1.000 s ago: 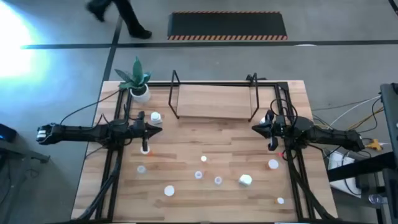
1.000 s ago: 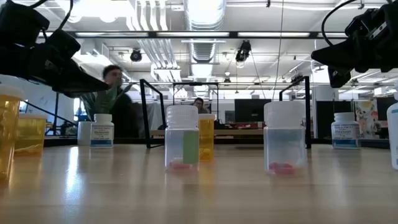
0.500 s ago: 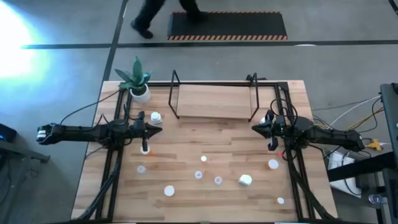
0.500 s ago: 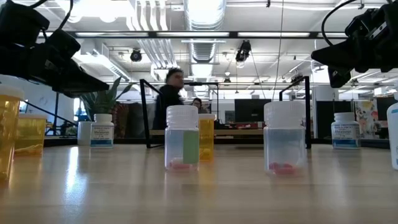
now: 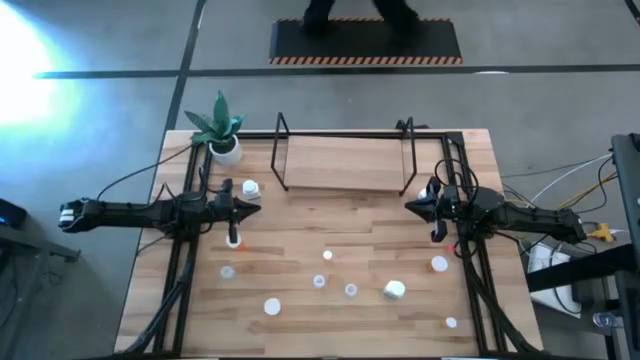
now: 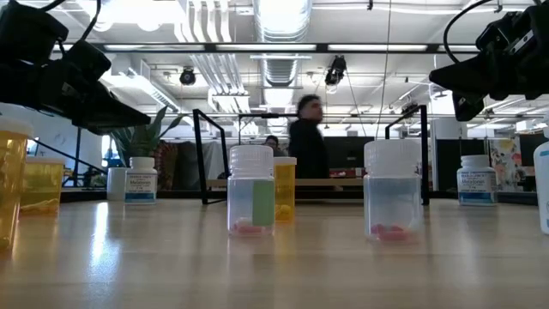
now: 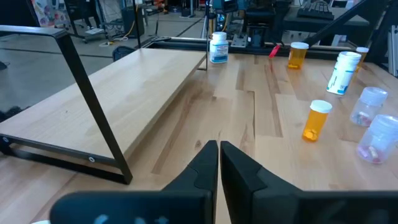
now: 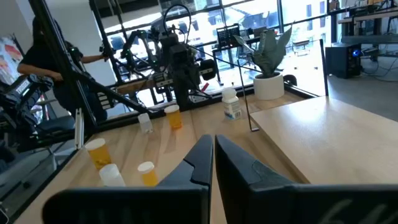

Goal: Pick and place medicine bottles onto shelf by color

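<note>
The shelf, a pale wood board in a black wire frame, stands at the table's far middle. Several small white-capped bottles stand on the near half of the table, among them an orange one, a clear one and a white one; another white bottle stands left of the shelf. My left gripper hovers shut at the table's left, close to an orange bottle. My right gripper hovers shut at the right, beside the shelf's right end. Both are empty.
A white pot with a green plant stands at the far left corner. Black frame rails run along the table's left and right sides. A person walks past behind the table. Bare tabletop lies between the shelf and the bottles.
Both arms have kept still. A person beyond the table's far edge has walked from the left toward the right.
</note>
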